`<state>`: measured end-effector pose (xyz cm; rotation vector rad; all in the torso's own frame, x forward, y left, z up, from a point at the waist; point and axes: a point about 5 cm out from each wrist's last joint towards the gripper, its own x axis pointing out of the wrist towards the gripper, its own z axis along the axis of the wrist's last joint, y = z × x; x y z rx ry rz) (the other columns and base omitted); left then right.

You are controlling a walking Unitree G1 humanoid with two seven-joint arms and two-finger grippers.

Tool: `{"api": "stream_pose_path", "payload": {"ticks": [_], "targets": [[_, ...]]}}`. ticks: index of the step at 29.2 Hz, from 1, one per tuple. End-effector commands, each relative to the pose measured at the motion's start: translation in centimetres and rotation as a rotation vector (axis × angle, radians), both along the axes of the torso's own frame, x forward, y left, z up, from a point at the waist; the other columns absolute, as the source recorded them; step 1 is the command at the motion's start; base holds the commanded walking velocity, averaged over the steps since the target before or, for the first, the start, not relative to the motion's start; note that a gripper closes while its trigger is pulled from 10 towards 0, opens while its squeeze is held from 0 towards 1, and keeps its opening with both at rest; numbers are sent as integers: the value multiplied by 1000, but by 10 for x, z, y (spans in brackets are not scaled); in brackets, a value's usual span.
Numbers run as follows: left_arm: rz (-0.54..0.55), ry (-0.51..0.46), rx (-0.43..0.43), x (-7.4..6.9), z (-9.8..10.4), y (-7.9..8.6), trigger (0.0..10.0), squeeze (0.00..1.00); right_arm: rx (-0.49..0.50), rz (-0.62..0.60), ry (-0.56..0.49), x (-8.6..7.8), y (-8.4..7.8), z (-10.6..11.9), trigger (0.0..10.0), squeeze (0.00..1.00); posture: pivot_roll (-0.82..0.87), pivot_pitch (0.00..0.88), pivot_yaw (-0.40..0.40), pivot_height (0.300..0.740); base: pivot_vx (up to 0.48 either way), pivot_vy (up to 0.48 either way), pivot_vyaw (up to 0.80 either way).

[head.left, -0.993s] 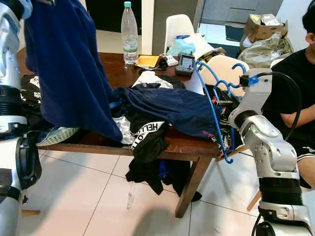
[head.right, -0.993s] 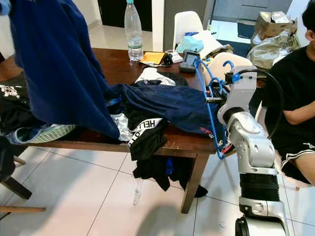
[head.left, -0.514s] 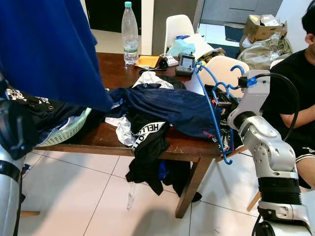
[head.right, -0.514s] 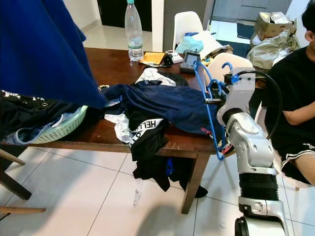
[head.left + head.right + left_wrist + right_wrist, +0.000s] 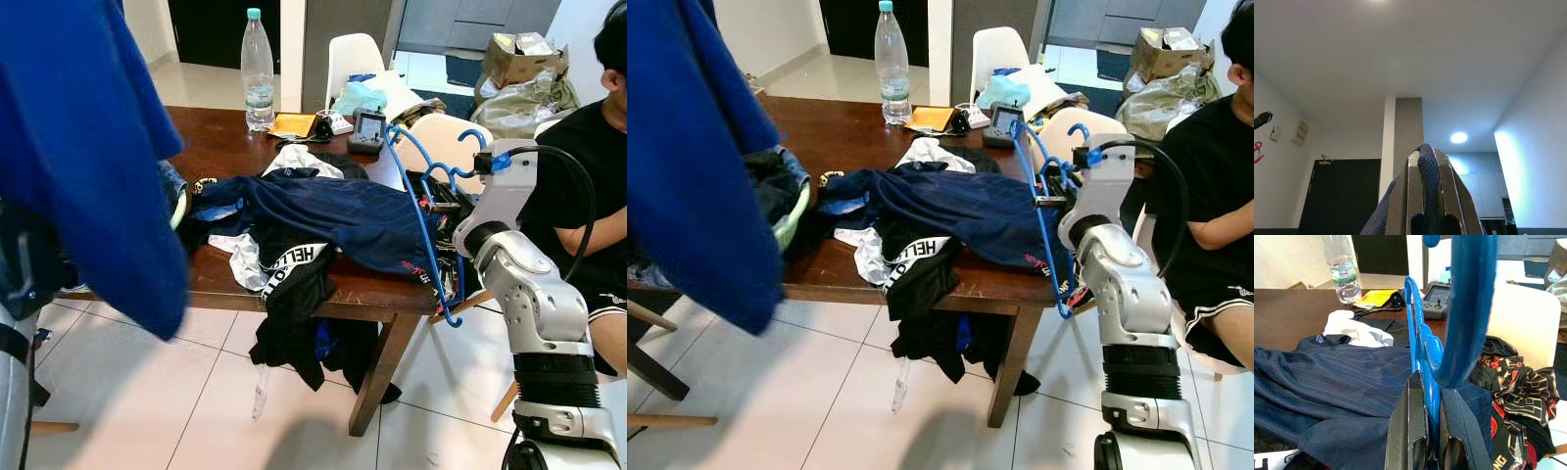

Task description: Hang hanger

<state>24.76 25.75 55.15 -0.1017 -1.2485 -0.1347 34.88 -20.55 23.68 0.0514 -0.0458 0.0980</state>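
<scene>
Blue garment (image 5: 78,166) has been lifted; right hand (image 5: 1432,450) grips hanger (image 5: 421,186).

One blue hanger (image 5: 428,211), one clear water bottle (image 5: 258,69), one wooden table (image 5: 220,137), two white chairs (image 5: 355,57), one green basket (image 5: 795,211) and one seated person (image 5: 588,186) can be counted.
</scene>
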Motion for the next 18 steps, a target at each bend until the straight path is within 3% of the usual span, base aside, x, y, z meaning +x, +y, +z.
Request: {"api": "stream_pose_path", "payload": {"ticks": [1, 9, 18], "targets": [[44, -4, -1, -5, 1, 7, 0, 0, -13, 10, -13, 1, 3, 4, 10000, 0, 90, 60, -28, 740, 0, 0, 0], [64, 24, -9, 1, -4, 9, 0, 0, -15, 13, -12, 1, 3, 4, 10000, 0, 88, 58, -30, 740, 0, 0, 0], [257, 214, -87, 37, -37, 35, 0, 0, -23, 22, -6, 1, 5, 3, 10000, 0, 82, 58, -30, 740, 0, 0, 0]]}}
